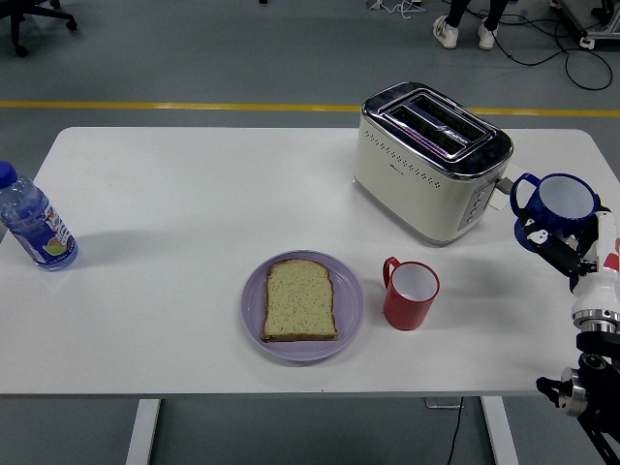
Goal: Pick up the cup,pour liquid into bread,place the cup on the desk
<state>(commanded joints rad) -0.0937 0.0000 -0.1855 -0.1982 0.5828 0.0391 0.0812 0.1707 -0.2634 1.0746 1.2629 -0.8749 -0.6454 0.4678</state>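
Note:
My right hand [560,244] is shut on a blue cup [556,204] with a white inside, held upright near the table's right edge, right of the toaster [429,161]. A slice of bread [300,300] lies on a purple plate [350,312] at the front middle. A red cup [412,294] stands just right of the plate. The left arm is out of view.
A water bottle [33,222] with a blue cap stands at the left edge. The white table [194,203] has bare surface between the bottle and the plate. A person's feet [463,29] show on the floor beyond the table.

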